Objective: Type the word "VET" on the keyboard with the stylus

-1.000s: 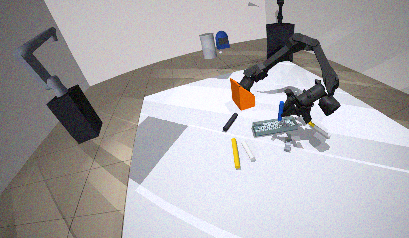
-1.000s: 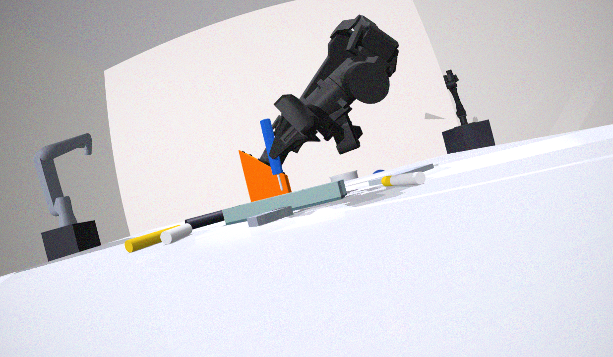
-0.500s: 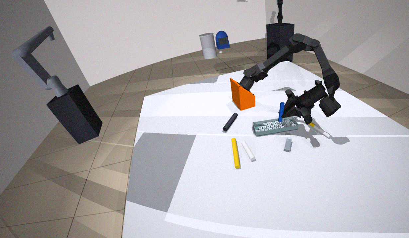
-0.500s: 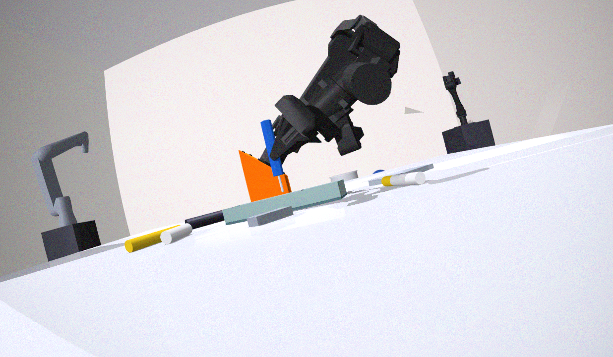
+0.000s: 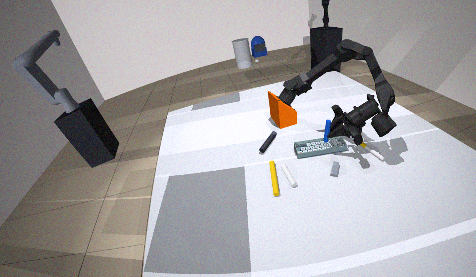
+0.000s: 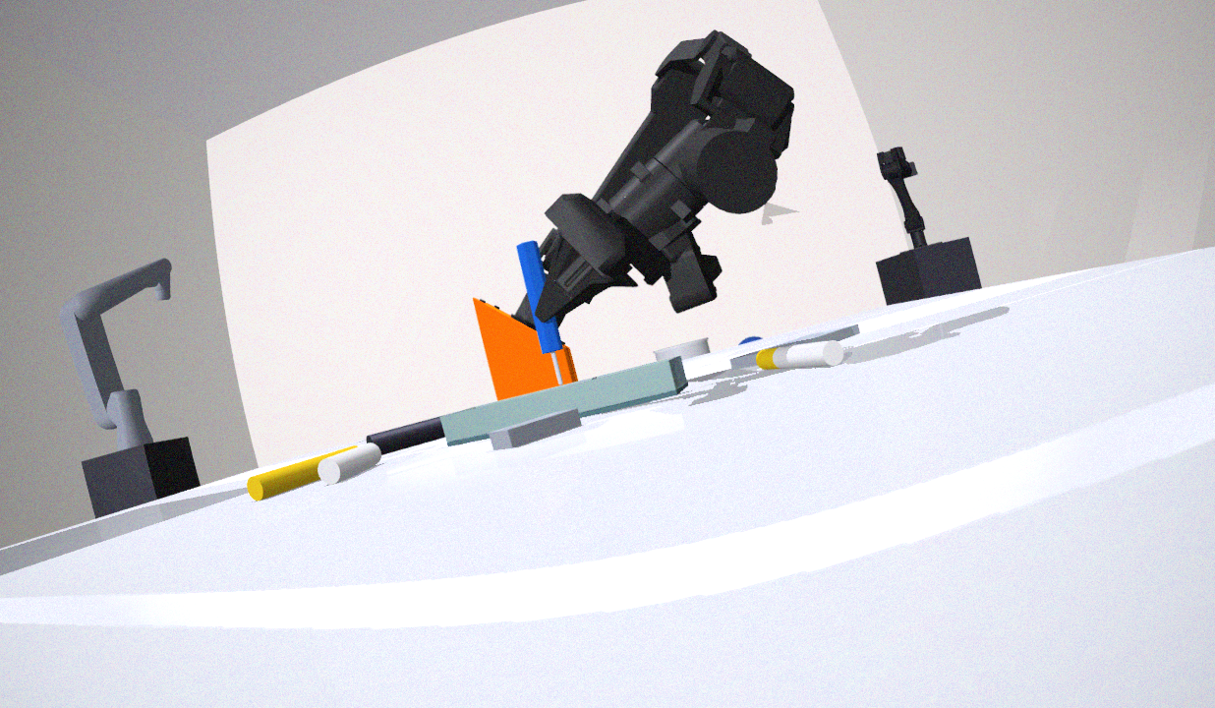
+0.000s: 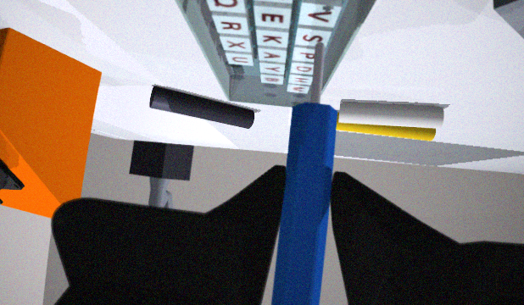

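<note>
My gripper [image 5: 328, 135] [image 6: 539, 315] [image 7: 308, 179] is shut on the blue stylus [image 5: 327, 128] [image 6: 530, 268] [image 7: 306, 212] and holds it nearly upright, thin grey tip down. The pale green keyboard [image 5: 322, 153] [image 6: 629, 383] [image 7: 249, 86] lies under it. In the wrist view the tip overlaps the edge of the S key [image 7: 311, 37], beside the V key [image 7: 319, 16]. The E key [image 7: 271, 18] shows in the middle row. I cannot make out a T key. In the exterior view the tip's lower end reaches the keyboard's rim line, so contact with a key cannot be told.
A dark cylinder [image 5: 267, 141] [image 6: 405, 436] [image 7: 203, 107], a yellow stick [image 5: 274, 179] [image 6: 286, 477] and a white stick [image 5: 289, 175] [image 6: 349, 463] lie beyond the keyboard's left end. A grey block [image 5: 334, 169] [image 6: 535, 430] lies in front. A yellow-and-white stick [image 5: 374, 152] [image 6: 809, 354] lies right. An orange wedge [image 5: 276, 113] stands behind.
</note>
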Robot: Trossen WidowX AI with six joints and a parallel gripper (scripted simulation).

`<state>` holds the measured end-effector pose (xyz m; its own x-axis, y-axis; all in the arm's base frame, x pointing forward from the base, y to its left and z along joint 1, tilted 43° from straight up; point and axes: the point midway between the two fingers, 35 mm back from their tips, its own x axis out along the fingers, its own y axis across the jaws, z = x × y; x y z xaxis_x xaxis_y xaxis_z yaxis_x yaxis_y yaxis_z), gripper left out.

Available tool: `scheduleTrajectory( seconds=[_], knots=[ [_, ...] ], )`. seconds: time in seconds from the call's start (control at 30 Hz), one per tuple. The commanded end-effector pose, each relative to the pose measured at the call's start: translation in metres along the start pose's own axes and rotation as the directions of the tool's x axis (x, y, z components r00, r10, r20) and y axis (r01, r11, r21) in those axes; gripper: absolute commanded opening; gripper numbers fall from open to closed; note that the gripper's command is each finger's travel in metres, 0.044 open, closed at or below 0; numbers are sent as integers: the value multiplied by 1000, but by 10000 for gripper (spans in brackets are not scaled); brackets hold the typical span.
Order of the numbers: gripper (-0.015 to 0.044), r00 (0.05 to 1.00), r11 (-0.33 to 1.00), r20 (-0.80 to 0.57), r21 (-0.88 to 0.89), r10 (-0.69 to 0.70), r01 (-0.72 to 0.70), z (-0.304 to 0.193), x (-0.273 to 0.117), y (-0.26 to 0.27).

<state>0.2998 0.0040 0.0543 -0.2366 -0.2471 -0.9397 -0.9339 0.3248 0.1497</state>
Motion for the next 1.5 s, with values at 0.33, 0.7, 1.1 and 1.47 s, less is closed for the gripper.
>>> scheduleTrajectory(
  seconds=[0.33, 0.7, 1.1, 1.47],
  knots=[
    [81, 1000, 1000, 5, 3, 0, 0, 4, 2, 1],
    [81, 1000, 1000, 5, 3, 0, 0, 7, 4, 1],
    [81, 1000, 1000, 5, 3, 0, -1, 12, 6, 1],
    [81, 1000, 1000, 5, 3, 1, -1, 16, 9, 1]
  ],
)
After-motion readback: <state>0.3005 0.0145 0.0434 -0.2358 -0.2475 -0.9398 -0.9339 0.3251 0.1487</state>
